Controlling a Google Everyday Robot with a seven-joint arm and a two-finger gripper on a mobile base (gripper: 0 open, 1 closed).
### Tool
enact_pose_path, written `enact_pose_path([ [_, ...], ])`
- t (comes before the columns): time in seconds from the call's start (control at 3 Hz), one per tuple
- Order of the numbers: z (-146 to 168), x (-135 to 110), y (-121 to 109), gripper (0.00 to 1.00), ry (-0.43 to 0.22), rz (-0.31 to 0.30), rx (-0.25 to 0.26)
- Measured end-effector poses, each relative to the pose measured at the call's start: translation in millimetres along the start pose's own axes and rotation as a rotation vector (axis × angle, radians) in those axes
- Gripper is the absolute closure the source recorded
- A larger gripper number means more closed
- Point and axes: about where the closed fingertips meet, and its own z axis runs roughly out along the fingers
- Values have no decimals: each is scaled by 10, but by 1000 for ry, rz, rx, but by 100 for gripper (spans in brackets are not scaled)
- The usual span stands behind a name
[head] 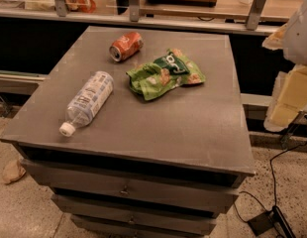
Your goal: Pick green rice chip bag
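Bag [166,75] lying crumpled on desk [193,133], upper centre, near can [126,46]. Gripper [298,31] hovering at upper right edge; cannot tell its state.

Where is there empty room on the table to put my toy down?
Bare: the front right part, this side of the green rice chip bag, and the right strip. Crowded: the back middle, by the can. The pincer hangs right of the table.
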Motion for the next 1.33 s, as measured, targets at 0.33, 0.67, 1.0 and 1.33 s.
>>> enact_pose_path([
  [0.33, 0, 0, 0, 0, 0, 0, 0],
  [0.67, 32, -35, -68, 0, -27, 8, 38],
  [1.0, 101, -117, -224, 0, -91, 22, 126],
  [1.33, 224, -259, -440, 0, -187, 23, 222],
])
